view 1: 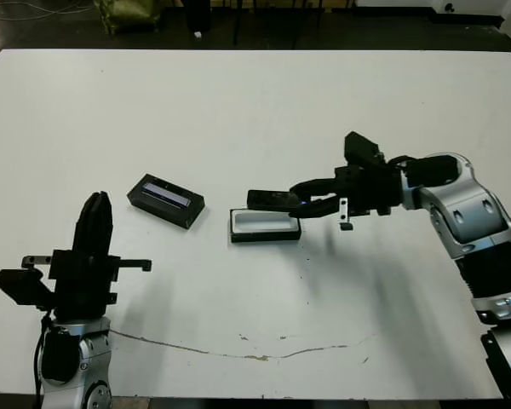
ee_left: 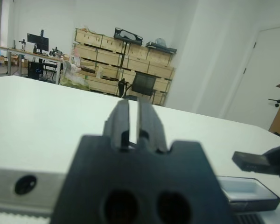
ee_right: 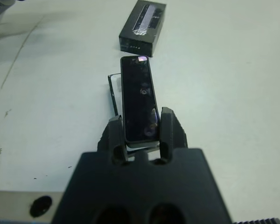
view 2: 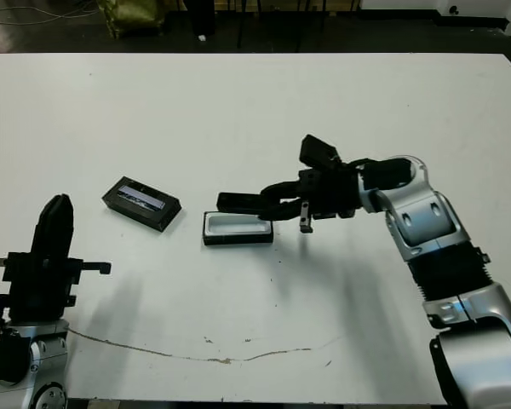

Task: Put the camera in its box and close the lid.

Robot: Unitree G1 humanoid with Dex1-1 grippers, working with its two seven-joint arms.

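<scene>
My right gripper (ee_right: 140, 133) is clamped on the camera (ee_right: 139, 100), one finger on each long side near its back end, and the bar sticks out flat ahead of the fingers with its glossy face up. A small purple glint shows at its far tip. From the head view, I reach in from three o'clock, and the camera (view 1: 272, 200) hangs just above the box (view 1: 264, 226), over its far long edge. I can't tell whether it touches the rim. The box sits open near the table's (view 1: 255, 111) centre, white lining showing, long side running nine to three.

The lid (view 1: 165, 200) lies at about ten o'clock from the box, near but apart, angled, silvery strip up.

My left gripper (view 1: 95, 223) stands at the table's seven o'clock corner, well apart from everything, fingers (ee_left: 149, 122) pointing toward twelve. They are pressed nearly together with only a thin slit between them, and they hold nothing.

A thin crack (view 1: 238, 351) runs along the table's near edge.
</scene>
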